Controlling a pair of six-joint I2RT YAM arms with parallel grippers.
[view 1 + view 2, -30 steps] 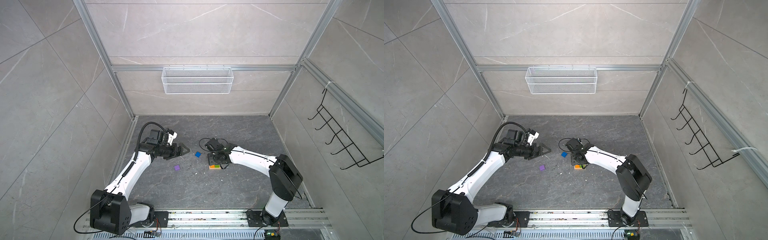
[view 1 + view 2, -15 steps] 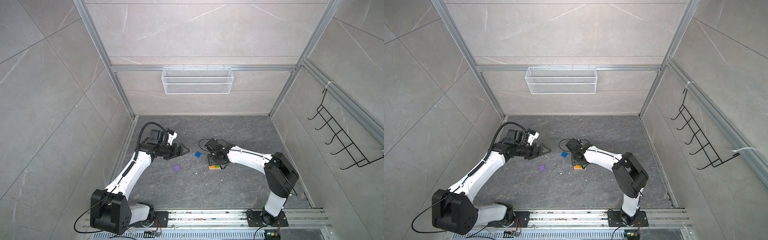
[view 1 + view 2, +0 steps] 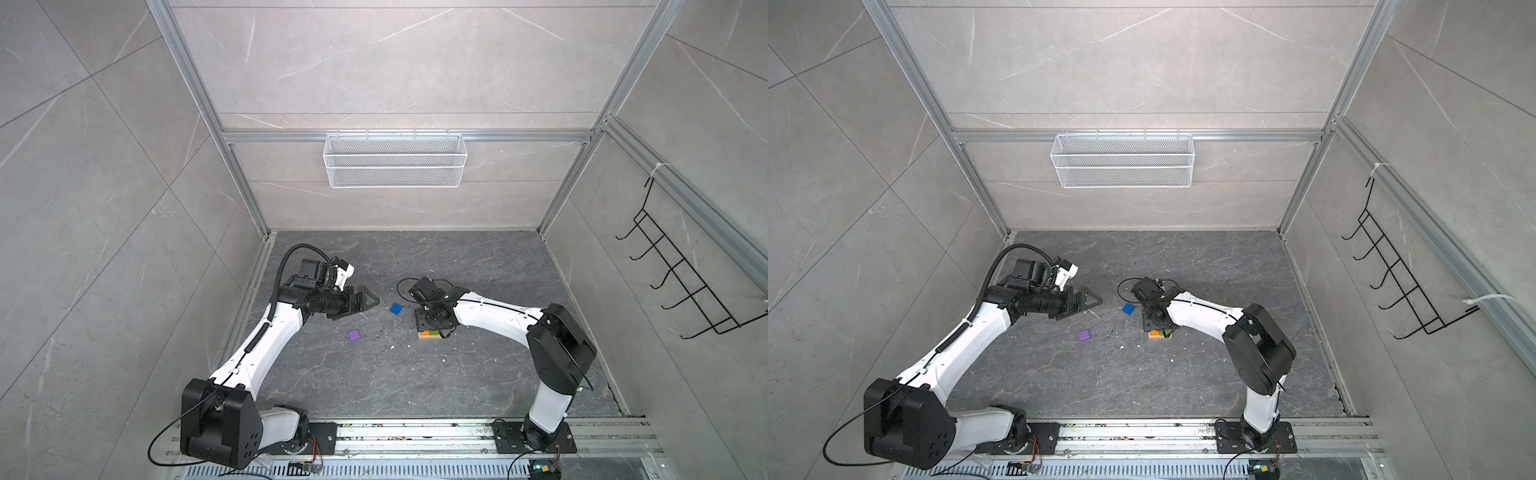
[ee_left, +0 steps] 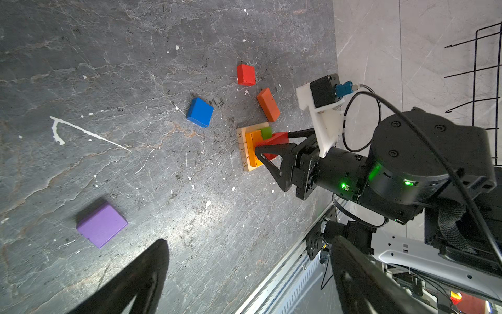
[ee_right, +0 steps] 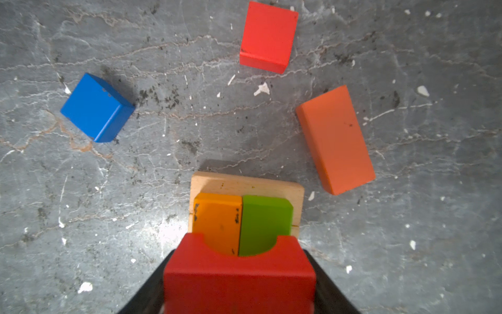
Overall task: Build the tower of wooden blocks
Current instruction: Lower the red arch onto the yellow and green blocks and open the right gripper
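Observation:
The tower [image 5: 247, 185] is a tan base carrying an orange bar [image 5: 217, 220] and a green bar [image 5: 264, 220] side by side; both top views show it [image 3: 429, 333] [image 3: 1160, 333]. My right gripper [image 5: 239, 285] is shut on a red block with a round notch [image 5: 239, 274], held just above those bars [image 4: 274, 142]. Loose wood blocks lie around: a blue cube [image 3: 396, 308], a purple cube [image 3: 353, 336], a red cube [image 5: 267, 36] and a dark orange bar [image 5: 335, 138]. Left of the blue cube, my left gripper [image 3: 372, 300] hangs open and empty.
A white wire basket [image 3: 394, 160] hangs on the back wall and a black hook rack [image 3: 685, 286] on the right wall. A metal rail [image 3: 415, 432] with both arm bases runs along the front edge. White specks dot the dark stone floor.
The right arm's elbow has swung a little to the left while its gripper stays over the tower with the red block. The left arm has not moved.

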